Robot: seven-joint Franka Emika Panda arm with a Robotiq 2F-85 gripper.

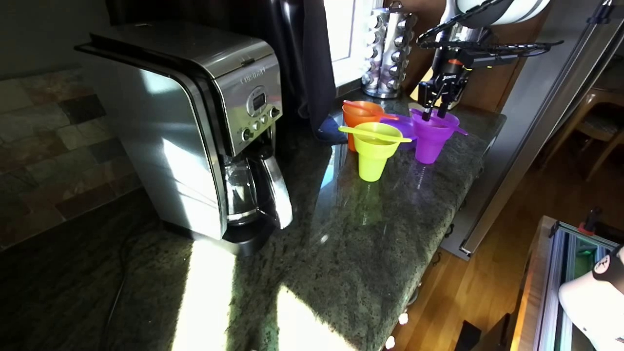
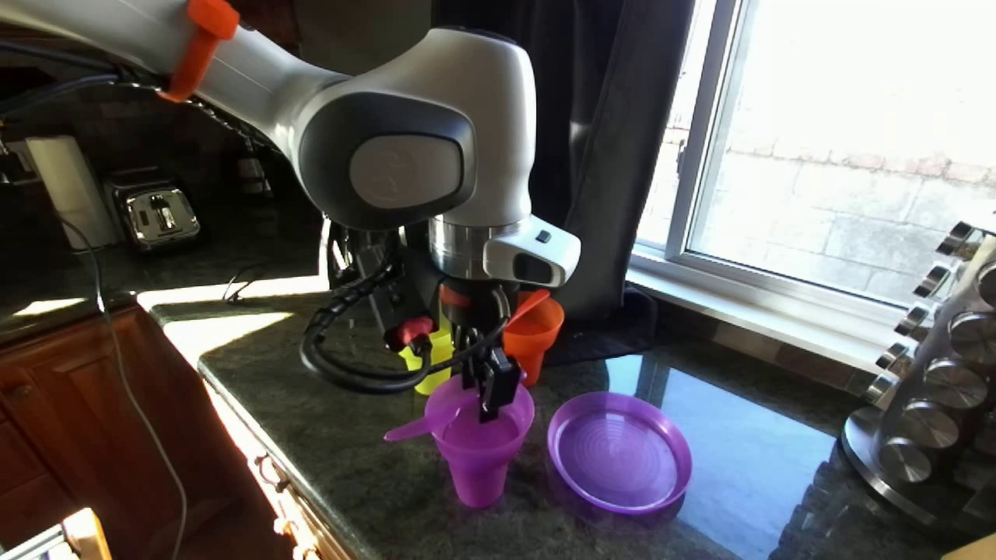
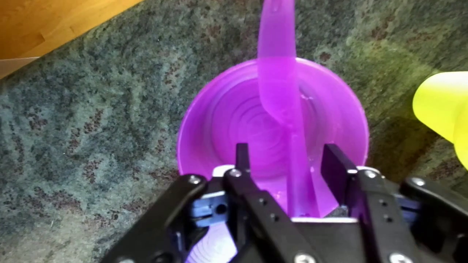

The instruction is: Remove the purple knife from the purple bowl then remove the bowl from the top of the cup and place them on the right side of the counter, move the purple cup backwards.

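Note:
A purple bowl (image 3: 199, 124) forms the wide top of the purple cup (image 1: 428, 152), which stands upright on the counter; I cannot make out a seam between them. The cup also shows in an exterior view (image 2: 478, 484). A purple knife (image 3: 278, 47) lies across the bowl, one end sticking out past the rim; that end shows in an exterior view (image 2: 411, 429). My gripper (image 3: 286, 148) points down over the bowl, its fingers apart on either side of the knife, not closed on it. In both exterior views the fingertips (image 1: 434, 116) (image 2: 478, 398) are at rim height or slightly inside.
A purple plate (image 2: 618, 459) lies beside the cup. A yellow cup (image 1: 373, 161) with a yellow utensil and an orange cup (image 1: 358, 111) with an orange utensil stand close by. A coffee maker (image 1: 195, 131), a spice rack (image 2: 934, 389) and the counter edge (image 1: 451, 219) are around.

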